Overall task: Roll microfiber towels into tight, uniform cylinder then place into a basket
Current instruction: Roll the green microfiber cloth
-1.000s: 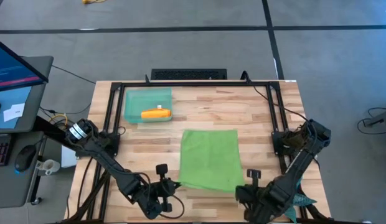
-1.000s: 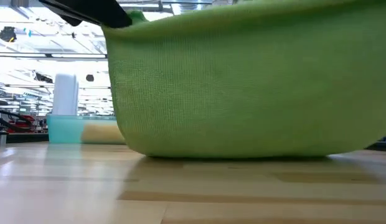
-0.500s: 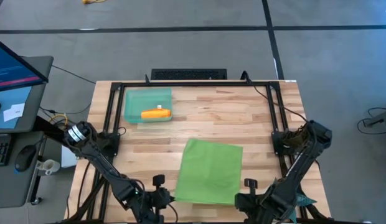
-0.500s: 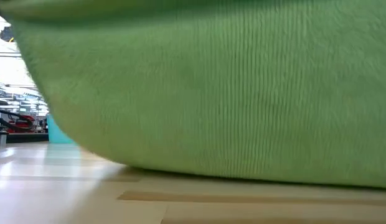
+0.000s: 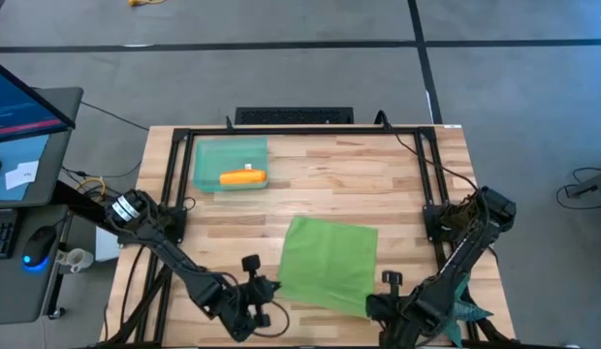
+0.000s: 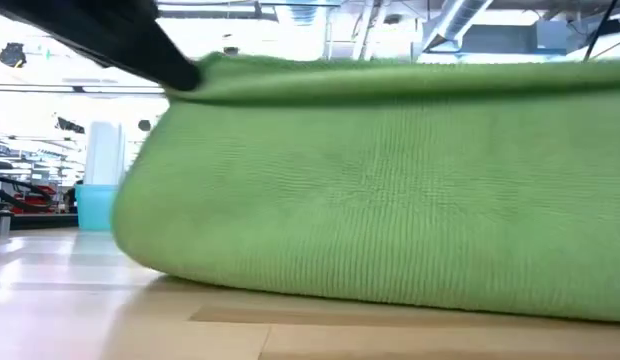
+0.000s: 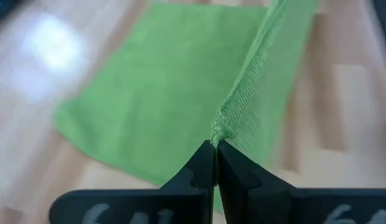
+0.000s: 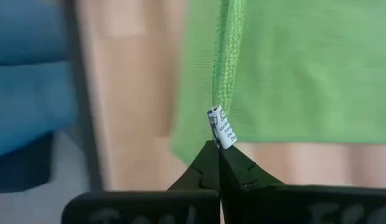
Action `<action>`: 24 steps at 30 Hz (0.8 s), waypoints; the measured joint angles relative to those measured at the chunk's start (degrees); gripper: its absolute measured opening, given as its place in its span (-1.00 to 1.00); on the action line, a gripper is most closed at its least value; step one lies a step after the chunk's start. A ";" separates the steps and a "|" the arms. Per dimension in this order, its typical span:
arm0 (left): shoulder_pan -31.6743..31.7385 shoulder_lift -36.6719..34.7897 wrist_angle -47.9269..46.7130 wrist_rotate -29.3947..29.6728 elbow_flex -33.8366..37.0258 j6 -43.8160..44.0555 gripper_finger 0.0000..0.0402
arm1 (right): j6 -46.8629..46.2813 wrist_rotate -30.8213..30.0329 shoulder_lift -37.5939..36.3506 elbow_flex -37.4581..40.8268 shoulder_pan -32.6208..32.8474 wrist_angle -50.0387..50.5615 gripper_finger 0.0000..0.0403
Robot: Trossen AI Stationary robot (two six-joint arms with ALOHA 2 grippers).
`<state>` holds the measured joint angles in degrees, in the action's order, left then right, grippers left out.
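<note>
- Looking down from the high view, the lime green towel [image 5: 325,264] lies on the near middle of the wooden table [image 5: 378,174], its near edge lifted. The left gripper [image 5: 271,288] holds the towel's near left corner and the right gripper [image 5: 370,302] its near right corner. The basket [image 5: 208,165] sits at the far left, well apart, with the rolled orange towel [image 5: 243,177] inside it near its right wall.
- Seen from the low view, the green towel [image 6: 380,180] fills most of the picture, its raised edge pinched at the upper left by a dark gripper finger [image 6: 140,50]; the basket [image 6: 95,205] shows far behind at left.
- From the left wrist view, the left gripper [image 7: 215,163] has its jaws closed on the towel's hem [image 7: 252,68].
- From the right wrist view, the right gripper [image 8: 216,163] is clamped on the corner bearing a white label [image 8: 221,127].
</note>
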<state>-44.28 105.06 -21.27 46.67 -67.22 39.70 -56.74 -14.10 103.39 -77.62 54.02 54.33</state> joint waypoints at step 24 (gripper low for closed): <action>6.17 -0.02 -38.15 13.93 -22.90 -12.72 -1.00 | 9.32 -17.51 0.00 -20.10 -6.31 35.62 -0.96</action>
<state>-38.11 105.03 -59.42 60.60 -90.12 26.98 -47.42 -31.60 103.39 -97.73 47.72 89.95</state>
